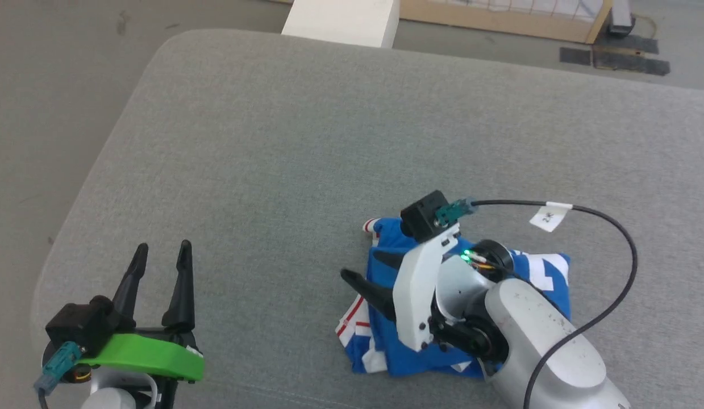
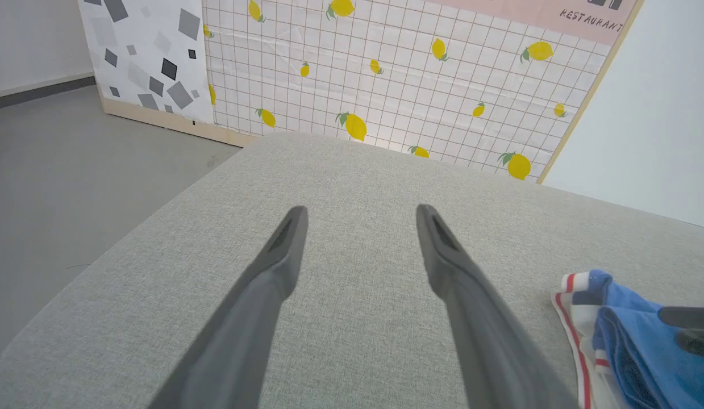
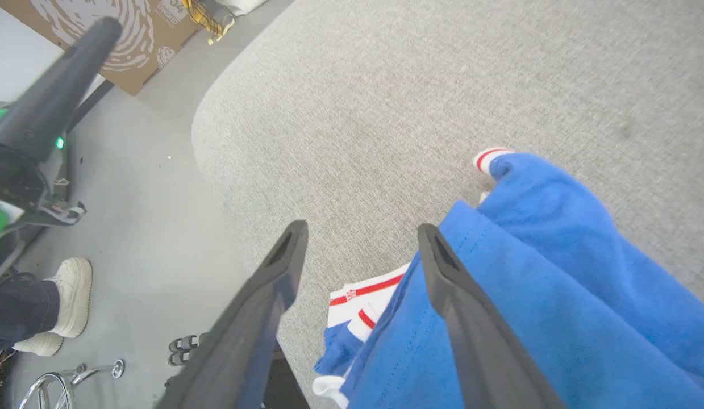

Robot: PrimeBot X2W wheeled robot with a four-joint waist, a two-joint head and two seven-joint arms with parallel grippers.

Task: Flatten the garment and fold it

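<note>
The garment (image 1: 386, 346) is a compact folded blue bundle with red-and-white trim on the grey padded table (image 1: 306, 142), near its front right. My right gripper (image 1: 363, 267) hovers over the bundle's left part, fingers pointing left, open and holding nothing. In the right wrist view its fingers (image 3: 363, 233) stand apart, one finger over the blue cloth (image 3: 556, 272), the other over bare grey surface. My left gripper (image 1: 163, 250) is open near the table's front left, well apart from the garment. The left wrist view has its fingers (image 2: 360, 213) spread over bare table, with the garment (image 2: 624, 335) at the right edge.
The table's rounded edge drops to grey floor on the left and front. A white block (image 1: 340, 20) and a wood-framed panel (image 1: 499, 23) stand beyond the far edge. A black cable (image 1: 613, 227) arcs over the right arm. A person's white shoe (image 3: 62, 301) is on the floor.
</note>
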